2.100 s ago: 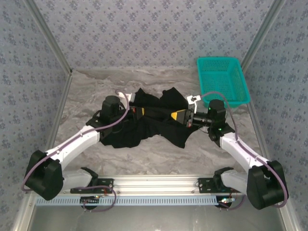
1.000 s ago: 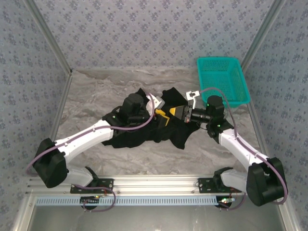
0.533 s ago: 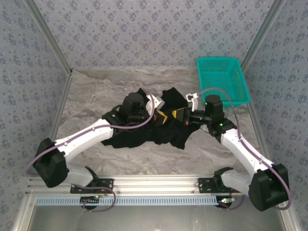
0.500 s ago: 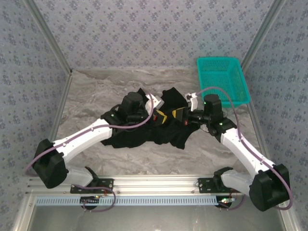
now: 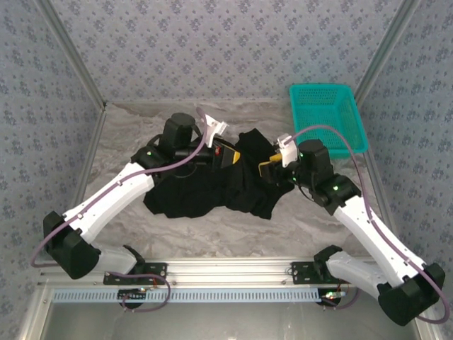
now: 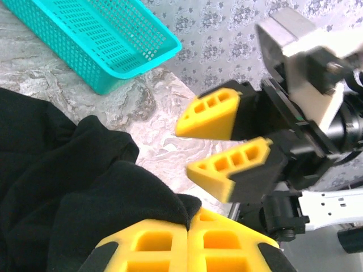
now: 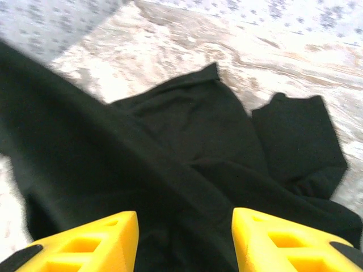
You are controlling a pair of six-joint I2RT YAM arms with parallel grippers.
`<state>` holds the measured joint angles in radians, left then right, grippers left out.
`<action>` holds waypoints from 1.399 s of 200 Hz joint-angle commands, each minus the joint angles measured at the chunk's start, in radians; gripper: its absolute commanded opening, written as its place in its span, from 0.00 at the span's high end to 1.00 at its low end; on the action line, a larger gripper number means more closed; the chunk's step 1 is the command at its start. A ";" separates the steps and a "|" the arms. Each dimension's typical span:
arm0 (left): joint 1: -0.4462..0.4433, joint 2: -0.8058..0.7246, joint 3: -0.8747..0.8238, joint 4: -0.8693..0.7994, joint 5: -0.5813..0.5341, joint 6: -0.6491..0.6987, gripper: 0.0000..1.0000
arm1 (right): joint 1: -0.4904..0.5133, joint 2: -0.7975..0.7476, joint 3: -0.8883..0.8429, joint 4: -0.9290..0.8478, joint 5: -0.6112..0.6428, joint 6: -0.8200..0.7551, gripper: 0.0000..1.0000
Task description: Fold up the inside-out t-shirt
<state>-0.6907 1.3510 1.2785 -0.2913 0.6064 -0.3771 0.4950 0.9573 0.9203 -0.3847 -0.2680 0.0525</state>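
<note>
left gripper (image 6: 187,229) is pinching the t-shirt (image 6: 68,187)
right gripper (image 7: 182,226) is hanging wide open just ahead of it, black cloth lying under its fingers (image 7: 85,241).

t-shirt (image 5: 212,188) | black, crumpled, unfolded | mid-table, one edge lifted

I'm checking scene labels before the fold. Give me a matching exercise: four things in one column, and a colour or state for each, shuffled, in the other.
Things:
1. shirt
2. basket
3. left claw
4. right claw

Colours or states:
A. open, holding nothing
B. teal
C. black, crumpled
D. shut on cloth

Pairs: 1-C, 2-B, 3-D, 4-A
</note>
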 commanded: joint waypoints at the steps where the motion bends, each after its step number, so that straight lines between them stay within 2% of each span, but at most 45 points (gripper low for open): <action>1: 0.014 0.013 0.048 0.000 0.080 -0.036 1.00 | 0.010 -0.027 -0.029 0.049 -0.185 -0.021 0.52; 25: 0.025 0.035 0.069 -0.026 0.102 -0.025 1.00 | 0.023 -0.024 -0.056 0.125 -0.320 0.013 0.57; 54: 0.026 0.051 0.075 -0.028 0.116 -0.029 1.00 | 0.084 0.020 -0.070 0.184 -0.312 0.035 0.64; 64: 0.026 0.051 0.070 -0.020 0.128 -0.028 1.00 | 0.088 0.030 -0.069 0.188 -0.273 0.038 0.64; 76: 0.026 0.050 0.066 -0.019 0.135 -0.022 1.00 | 0.088 0.039 -0.063 0.180 -0.143 0.074 0.59; 97: 0.026 0.048 0.060 -0.011 0.155 -0.014 1.00 | 0.083 0.057 -0.062 0.179 -0.039 0.068 0.54; 117: 0.025 0.048 0.058 -0.009 0.165 -0.007 1.00 | 0.082 0.103 -0.065 0.226 -0.069 0.069 0.51; 152: 0.026 0.048 0.050 -0.002 0.169 0.001 1.00 | 0.080 0.180 -0.055 0.309 -0.239 0.061 0.48; 160: 0.026 0.048 0.048 0.001 0.163 0.005 1.00 | 0.075 0.193 -0.053 0.317 -0.259 0.071 0.55; 178: 0.032 0.044 0.041 -0.005 0.082 0.010 1.00 | 0.049 0.193 -0.058 0.308 -0.352 0.081 0.85; 196: 0.050 0.046 0.026 -0.012 -0.088 -0.013 1.00 | 0.011 0.154 -0.109 0.377 -0.502 0.140 0.98; 218: 0.065 0.086 0.026 -0.011 -0.284 -0.010 0.91 | -0.040 0.113 -0.184 0.522 -0.620 0.272 1.00; 237: 0.086 0.136 0.059 -0.041 -0.358 -0.020 0.80 | -0.072 0.094 -0.209 0.566 -0.610 0.338 1.00; 255: 0.093 0.140 0.065 -0.048 -0.373 -0.025 0.63 | -0.083 0.099 -0.211 0.577 -0.571 0.363 1.00; 280: 0.092 0.061 -0.049 0.027 -0.336 -0.031 0.50 | -0.090 0.130 -0.217 0.629 -0.540 0.420 1.00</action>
<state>-0.5941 1.4986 1.2991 -0.3206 0.2886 -0.4065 0.4156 1.0714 0.7158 0.1467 -0.8043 0.3801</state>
